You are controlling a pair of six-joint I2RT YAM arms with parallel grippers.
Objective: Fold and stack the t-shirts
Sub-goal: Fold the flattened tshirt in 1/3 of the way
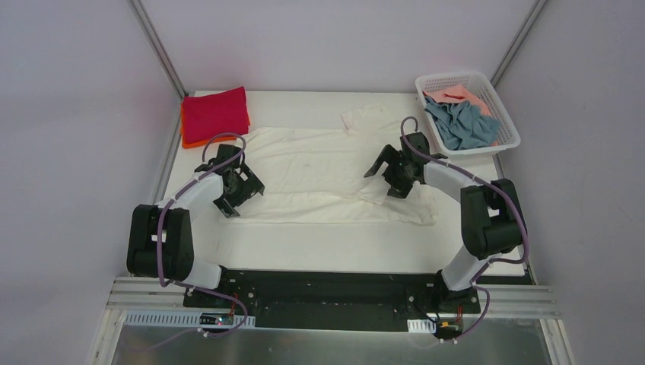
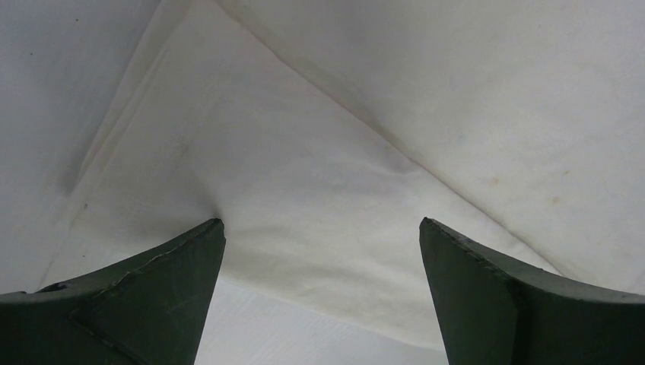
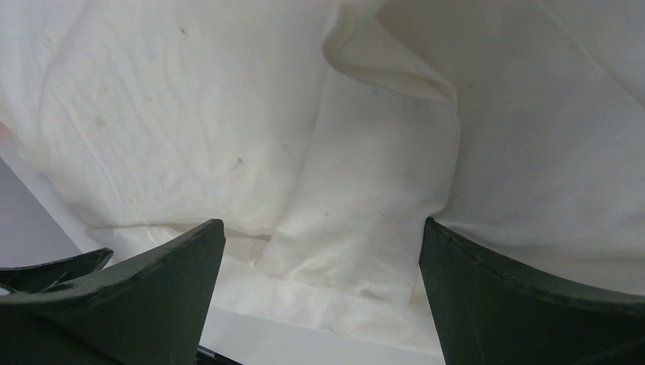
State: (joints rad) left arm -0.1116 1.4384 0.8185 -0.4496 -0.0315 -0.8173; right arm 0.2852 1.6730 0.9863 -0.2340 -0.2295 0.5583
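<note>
Over the large cream-white cloth t-shirt (image 1: 327, 171) spread across the desk (image 1: 327, 247), both arms reach inward, left tool (image 1: 240, 185) and right tool (image 1: 393, 172) angled down, fingers apart.

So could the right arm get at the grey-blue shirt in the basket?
Probably yes: the mesh basket is open-topped, near the right arm, with the grey-blue t-shirt lying uppermost. Its jaws stand open.

Both arms extend forward, elbows bent outward. Left gripper (image 2: 322, 224) and right gripper (image 3: 322, 224) point downward, jaws spread fully wide, apparently clamping nothing.
</note>
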